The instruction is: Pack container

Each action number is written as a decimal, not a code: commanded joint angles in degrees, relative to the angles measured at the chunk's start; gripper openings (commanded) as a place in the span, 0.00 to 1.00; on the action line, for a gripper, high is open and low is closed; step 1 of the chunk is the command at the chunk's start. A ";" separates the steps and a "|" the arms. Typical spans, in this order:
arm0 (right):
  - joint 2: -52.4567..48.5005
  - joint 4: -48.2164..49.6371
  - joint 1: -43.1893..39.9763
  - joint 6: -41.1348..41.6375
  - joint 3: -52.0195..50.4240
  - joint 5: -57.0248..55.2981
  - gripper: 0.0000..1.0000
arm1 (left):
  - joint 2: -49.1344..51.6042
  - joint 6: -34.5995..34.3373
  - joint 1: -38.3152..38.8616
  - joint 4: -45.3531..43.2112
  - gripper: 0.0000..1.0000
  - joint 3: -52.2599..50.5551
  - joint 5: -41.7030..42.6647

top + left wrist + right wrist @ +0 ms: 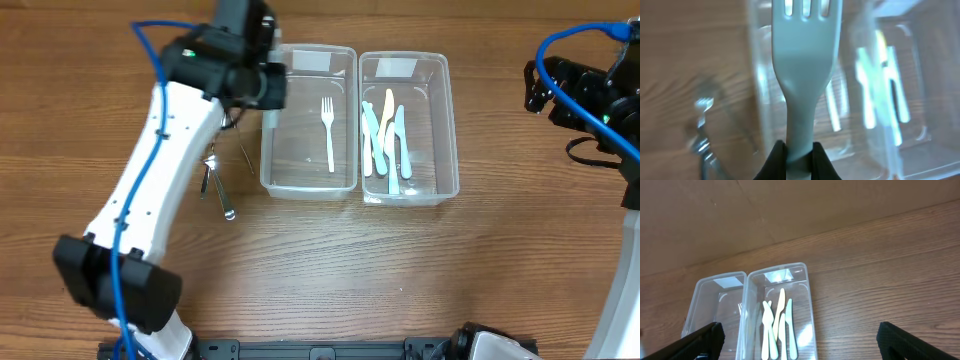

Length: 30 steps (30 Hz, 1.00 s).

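Two clear plastic containers stand side by side. The left container [345, 170] holds one white fork [328, 122]. The right container [448, 150] holds several pale plastic knives [385, 140]. My left gripper [800, 152] is shut on the handle of a pale blue-green plastic fork [802, 65], tines pointing away, over the left container's left wall [757, 95]. In the overhead view the left gripper [268, 100] sits at that container's left edge. My right gripper [535, 88] is open and empty, held high to the right of the containers; its view shows both containers [807, 287] and the knives [777, 322] below.
Metal cutlery [215, 185] lies on the wooden table left of the left container, under my left arm; it shows blurred in the left wrist view [700, 135]. A blue cable runs along each arm. Bare wood lies in front of the containers.
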State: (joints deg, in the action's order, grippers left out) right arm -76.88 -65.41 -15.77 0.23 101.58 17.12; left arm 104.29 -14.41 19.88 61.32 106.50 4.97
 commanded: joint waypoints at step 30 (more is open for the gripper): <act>0.35 0.31 -0.07 0.24 0.87 -0.59 1.00 | 4.17 4.72 -17.00 15.61 0.54 0.96 -1.11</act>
State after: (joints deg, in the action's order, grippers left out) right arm -76.88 -65.43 -15.75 0.23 101.58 17.12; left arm 105.97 -10.92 5.21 77.87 112.01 1.63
